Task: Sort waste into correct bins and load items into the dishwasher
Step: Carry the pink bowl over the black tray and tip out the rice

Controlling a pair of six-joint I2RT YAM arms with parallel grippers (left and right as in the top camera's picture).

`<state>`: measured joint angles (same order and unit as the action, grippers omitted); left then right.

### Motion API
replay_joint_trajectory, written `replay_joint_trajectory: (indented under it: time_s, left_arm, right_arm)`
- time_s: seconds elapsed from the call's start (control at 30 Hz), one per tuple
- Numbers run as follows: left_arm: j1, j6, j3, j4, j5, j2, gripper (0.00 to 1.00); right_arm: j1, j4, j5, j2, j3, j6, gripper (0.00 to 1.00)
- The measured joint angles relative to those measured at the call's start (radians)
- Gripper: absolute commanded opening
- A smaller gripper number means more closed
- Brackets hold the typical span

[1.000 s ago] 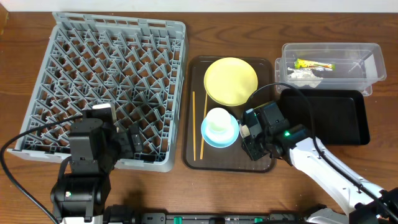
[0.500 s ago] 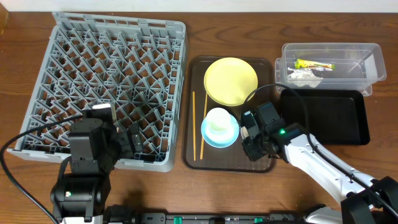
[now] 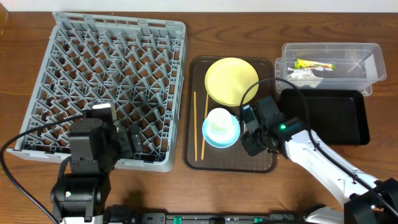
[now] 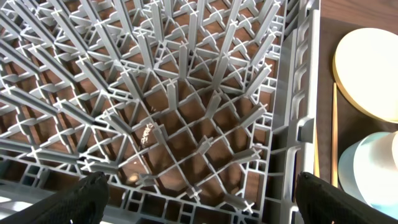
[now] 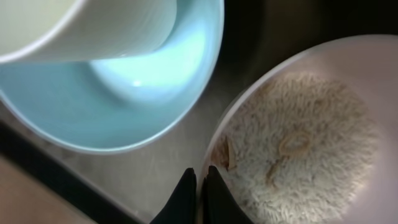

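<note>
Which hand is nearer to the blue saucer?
Right. The right hand sits beside the saucer, shut on the bowl rim; the left hand hangs open over the rack, well away.

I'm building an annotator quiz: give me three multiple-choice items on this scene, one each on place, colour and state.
1. The yellow-green-orange snack wrapper lies: A in the clear plastic tub; B on the yellow plate; C in the grey rack.
2. The saucer under the small white cup is: A red; B light blue; C black.
3. The right end effector is: A wide open; B out of view; C shut on the white bowl's rim.
Key: A, seen inside the tub; B, blue rings the cup; C, fingers pinch the rim.
</note>
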<state>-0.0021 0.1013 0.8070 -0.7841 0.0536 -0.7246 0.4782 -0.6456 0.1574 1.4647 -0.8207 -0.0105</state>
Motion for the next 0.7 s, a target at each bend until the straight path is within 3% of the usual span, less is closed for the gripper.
replay_joint_trajectory:
  time_s: [0.37, 0.5, 0.7]
  left_arm:
    - [0.000, 0.000, 0.000, 0.000, 0.000, 0.000, 0.96]
    - [0.000, 0.000, 0.000, 0.000, 0.000, 0.000, 0.96]
    - [0.000, 0.000, 0.000, 0.000, 0.000, 0.000, 0.96]
  right_arm:
    - [-0.097, -0.240, 0.048, 0.005, -0.327, 0.028, 0.01]
    - [-0.220, -0.262, 0.136, 0.005, -0.389, 0.029, 0.01]
    - [-0.540, -0.309, 0.333, 0.006, -0.390, 0.024, 0.01]
